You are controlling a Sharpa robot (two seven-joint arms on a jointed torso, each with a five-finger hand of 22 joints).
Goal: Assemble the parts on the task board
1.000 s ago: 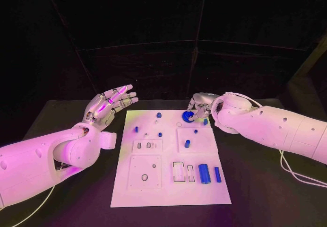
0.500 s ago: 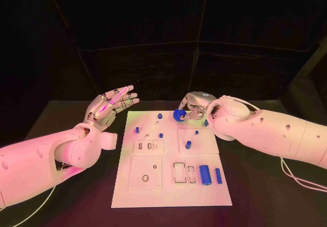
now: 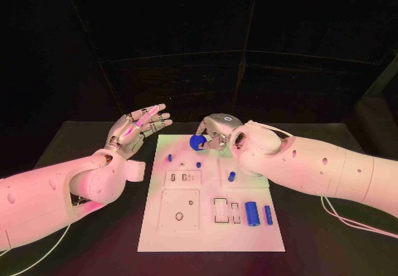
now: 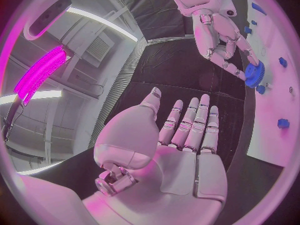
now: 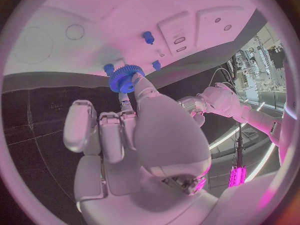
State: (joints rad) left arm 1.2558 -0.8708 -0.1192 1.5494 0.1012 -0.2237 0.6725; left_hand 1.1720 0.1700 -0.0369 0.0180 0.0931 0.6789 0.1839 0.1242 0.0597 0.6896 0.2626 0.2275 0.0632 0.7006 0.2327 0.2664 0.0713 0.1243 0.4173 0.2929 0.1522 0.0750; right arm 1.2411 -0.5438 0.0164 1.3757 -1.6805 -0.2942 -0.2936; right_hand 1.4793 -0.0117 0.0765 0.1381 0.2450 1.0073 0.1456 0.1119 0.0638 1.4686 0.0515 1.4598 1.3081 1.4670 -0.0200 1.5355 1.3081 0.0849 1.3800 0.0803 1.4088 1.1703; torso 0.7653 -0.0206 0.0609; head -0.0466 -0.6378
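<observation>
The white task board (image 3: 207, 227) lies in the middle of the black table. My right hand (image 3: 217, 130) hovers over the board's far end and pinches a blue gear (image 3: 198, 142) at its fingertips; the gear (image 5: 125, 79) and the gear (image 4: 254, 74) also appear in both wrist views. My left hand (image 3: 133, 131) is raised beside the board's far left corner, fingers spread, holding nothing; its palm (image 4: 181, 150) is bare. Small blue pegs (image 3: 171, 157) stand on the board, and two blue cylinders (image 3: 251, 213) lie near its front right.
Recessed white plates with slots (image 3: 179, 211) cover the board's left and middle. Black table surface (image 3: 332, 241) lies on both sides of the board.
My right hand has carried the blue gear leftward across the board's far end. The left hand stays raised in about the same place.
</observation>
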